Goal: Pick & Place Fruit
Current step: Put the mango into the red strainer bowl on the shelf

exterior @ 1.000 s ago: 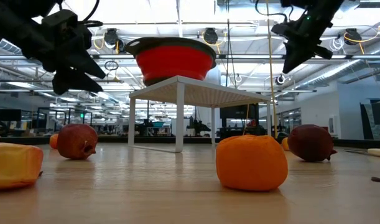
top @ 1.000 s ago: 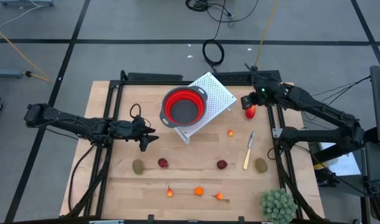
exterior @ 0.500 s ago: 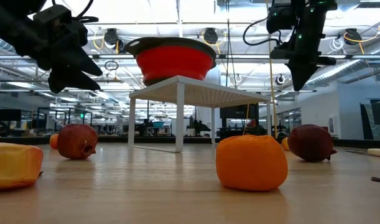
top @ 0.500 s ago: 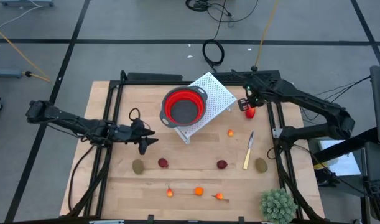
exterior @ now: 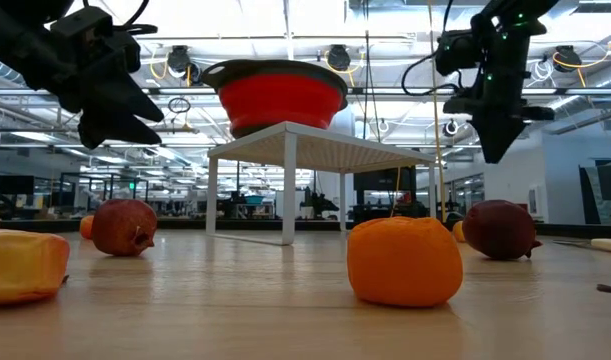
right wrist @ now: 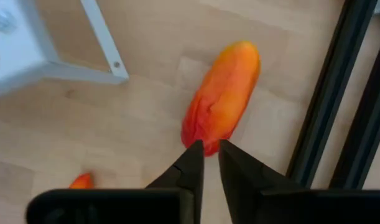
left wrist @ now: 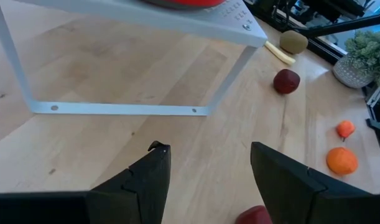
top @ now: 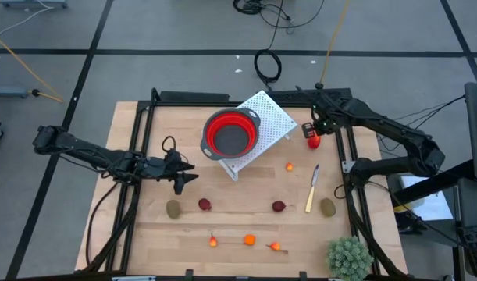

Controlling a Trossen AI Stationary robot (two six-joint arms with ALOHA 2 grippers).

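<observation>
The longer red-orange fruit (top: 314,141) (right wrist: 224,93) lies on its side on the table near the far right corner. My right gripper (top: 315,127) (exterior: 495,150) hangs above it, pointing down, fingers nearly together, well above the wood in the low view. My left gripper (top: 183,178) (left wrist: 208,165) hovers open over bare wood left of the rack. Two olive-brown ovals (top: 173,208) (top: 327,207), two dark red balls (top: 204,204) (top: 279,206) and tiny orange pieces (top: 249,240) (top: 290,166) rest on the table.
A red colander (top: 231,133) sits on a white perforated rack (top: 273,117) at the table's far middle. A knife with a pale yellow handle (top: 311,189) lies near the right oval, and a spiky green plant ball (top: 349,257) stands at the near right corner. Black frame rails (right wrist: 329,106) run beside the long fruit.
My right gripper has tipped from a slant to pointing straight down and has come down a little over the long red-orange fruit, while its arm has folded in toward the table. The fruit has not moved.
</observation>
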